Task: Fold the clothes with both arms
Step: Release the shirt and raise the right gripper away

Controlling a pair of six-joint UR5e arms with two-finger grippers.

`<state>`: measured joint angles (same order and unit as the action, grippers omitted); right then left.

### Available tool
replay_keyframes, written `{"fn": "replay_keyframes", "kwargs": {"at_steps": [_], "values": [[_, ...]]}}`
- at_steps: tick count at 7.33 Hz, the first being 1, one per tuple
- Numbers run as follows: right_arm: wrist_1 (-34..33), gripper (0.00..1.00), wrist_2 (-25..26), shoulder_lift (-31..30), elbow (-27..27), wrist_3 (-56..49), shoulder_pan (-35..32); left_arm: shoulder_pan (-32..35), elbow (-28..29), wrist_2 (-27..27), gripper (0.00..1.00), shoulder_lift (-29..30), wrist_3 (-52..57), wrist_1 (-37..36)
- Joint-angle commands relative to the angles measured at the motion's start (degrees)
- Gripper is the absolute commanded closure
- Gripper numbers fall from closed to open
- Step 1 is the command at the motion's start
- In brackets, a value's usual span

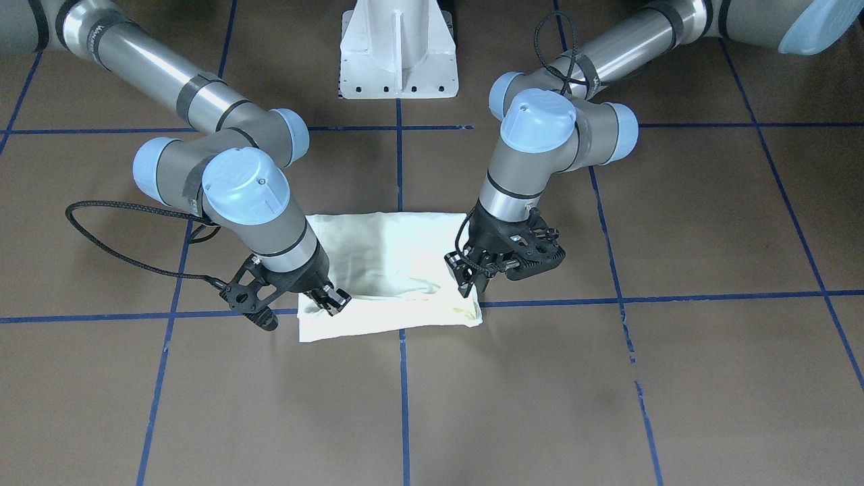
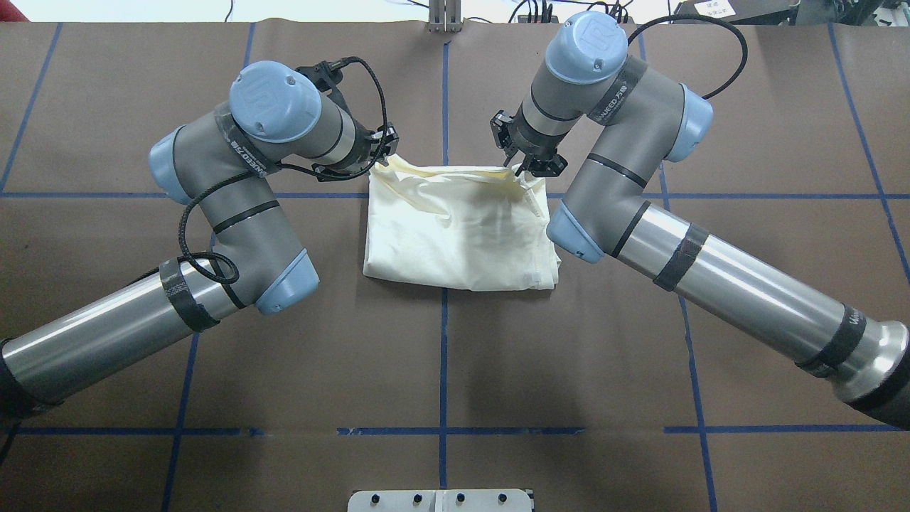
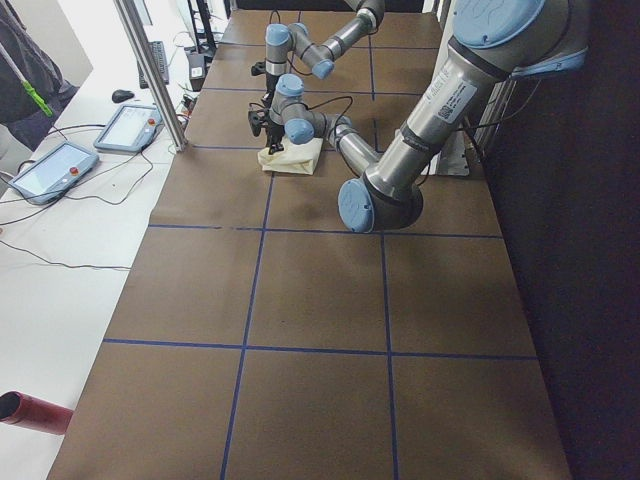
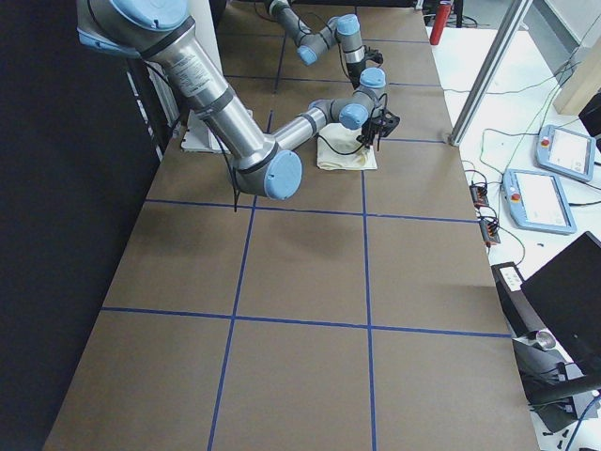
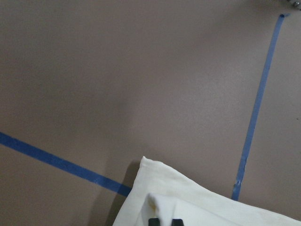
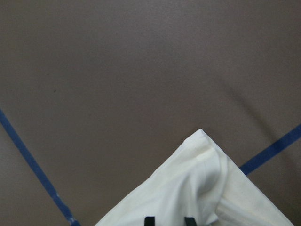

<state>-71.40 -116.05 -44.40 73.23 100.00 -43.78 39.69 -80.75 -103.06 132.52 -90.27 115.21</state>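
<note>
**Letting go of both outer corners of the folded shirt**

Watching my feeds, I see the shirt (image 2: 455, 227) lying as a folded cream rectangle in the middle of the brown table (image 1: 607, 378). It sits in front of the white pedestal (image 1: 398, 47) and across a crossing of the blue tape lines (image 1: 403, 405). Only its plain side shows.

Both of the 2 arms reach to the side of the cloth farthest from the base. The left gripper (image 1: 467, 287) is opening to let go of 1 corner of the upper layer. In my left wrist feed its fingertips (image 5: 154, 221) sit close together with a small ridge of fabric between them. The right gripper (image 1: 329, 300) is opening to let go of the opposite corner, and the right wrist feed shows cloth bunched between its fingertips (image 6: 149, 220).

From the front, that upper layer stands slightly off the layer under it, with a shadow beneath its edge. The lower layer stays flat on the table.
</note>
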Motion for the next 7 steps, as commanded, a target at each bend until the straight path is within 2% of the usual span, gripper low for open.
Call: {"fn": "replay_keyframes", "kwargs": {"at_steps": [1, 2, 3, 4, 5, 7], "values": [[1.1, 0.00, -2.1, 0.3, -0.5, -0.4, -2.0, 0.4, 0.9, 0.1, 0.00, 0.5, 2.8, 1.7], [1.0, 0.00, -4.9, -0.2, -0.5, -4.8, -4.3, 0.5, -0.7, 0.0, 0.00, -0.7, 3.6, 3.7], [0.6, 0.00, -7.4, -1.0, -0.1, -8.1, -6.4, 0.0, -2.5, -0.3, 0.00, -4.1, 3.0, 10.7], [0.1, 0.00, -7.9, -1.4, 0.2, -12.6, -8.1, -0.9, -3.2, -1.6, 0.00, -8.8, 0.1, 19.4], [0.0, 0.00, -8.0, -2.8, 0.7, -15.9, -9.5, -2.3, -3.1, -2.4, 0.00, -10.2, -4.0, 22.7], [0.0, 0.00, -8.3, -5.5, 1.4, -24.2, -12.0, -5.7, -2.9, -2.4, 0.00, -10.0, -7.7, 23.0]]}}
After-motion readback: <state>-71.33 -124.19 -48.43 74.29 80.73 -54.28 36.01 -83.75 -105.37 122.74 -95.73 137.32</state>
